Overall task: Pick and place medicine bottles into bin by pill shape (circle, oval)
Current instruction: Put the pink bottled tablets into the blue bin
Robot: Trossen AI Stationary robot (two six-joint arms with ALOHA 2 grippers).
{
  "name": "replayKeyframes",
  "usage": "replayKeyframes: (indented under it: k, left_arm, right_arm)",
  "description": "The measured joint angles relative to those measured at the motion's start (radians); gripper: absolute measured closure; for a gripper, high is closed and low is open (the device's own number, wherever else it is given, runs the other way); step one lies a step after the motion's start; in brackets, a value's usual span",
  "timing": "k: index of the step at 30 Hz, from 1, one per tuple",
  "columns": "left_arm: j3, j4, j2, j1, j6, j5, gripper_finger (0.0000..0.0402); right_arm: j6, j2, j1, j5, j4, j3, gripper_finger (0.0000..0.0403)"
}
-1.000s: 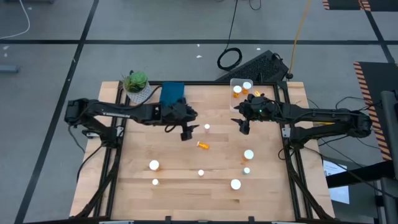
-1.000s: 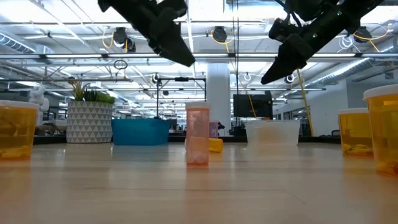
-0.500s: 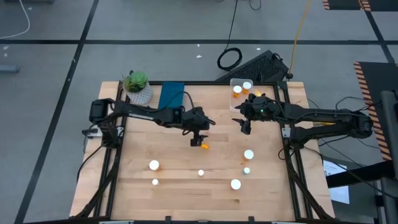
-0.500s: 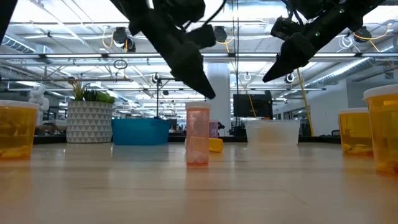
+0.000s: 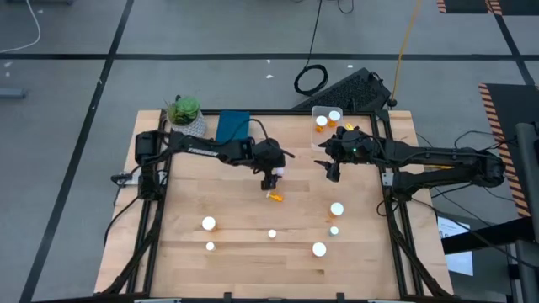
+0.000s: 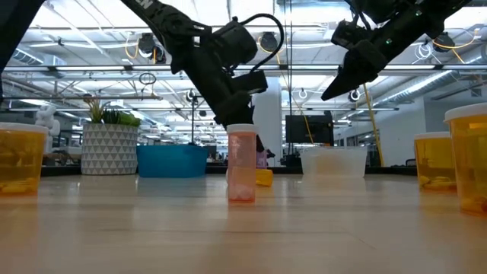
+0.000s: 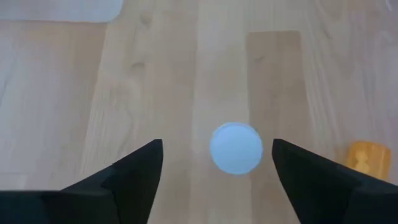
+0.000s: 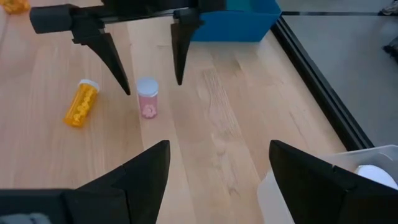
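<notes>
A small pale pink medicine bottle (image 7: pixel 236 148) with a white cap stands upright on the wooden table near its middle. My left gripper (image 8: pixel 153 86) hangs open just above it, fingers pointing down, one on either side of the cap and apart from it. An orange medicine bottle (image 5: pixel 274 197) lies on its side just nearer. My right gripper (image 5: pixel 331 173) hovers open to the right, in front of the clear bin (image 5: pixel 318 135), which holds medicine bottles (image 5: pixel 334 116). The blue bin (image 5: pixel 233 126) stands at the far edge.
Several more bottles stand toward the near edge, among them ones at the left (image 5: pixel 208 223), the middle (image 5: pixel 272 234) and the right (image 5: pixel 337 209). A potted plant (image 5: pixel 185 114) stands at the far left, beside the blue bin. Black frame rails (image 5: pixel 389 210) border the table.
My left gripper has moved away from the blue bin toward the table's right and has come down over the small pale bottle, staying open. My right gripper has kept still. No bottle has moved.
</notes>
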Motion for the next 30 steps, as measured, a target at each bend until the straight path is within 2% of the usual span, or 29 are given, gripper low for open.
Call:
replayKeyframes:
  k: [8,30]
  left_arm:
    - [0.000,-0.002,0.002,-0.007,0.034,0.001,0.0163]
    - [-0.001,0.020,0.011,-0.007,0.042,0.001,0.0261]
  right_arm:
    - [-0.013,0.000,-0.003,0.003,0.000,-0.015,0.0133]
    - [-0.014,0.000,-0.003,0.003,0.001,-0.015,0.0133]
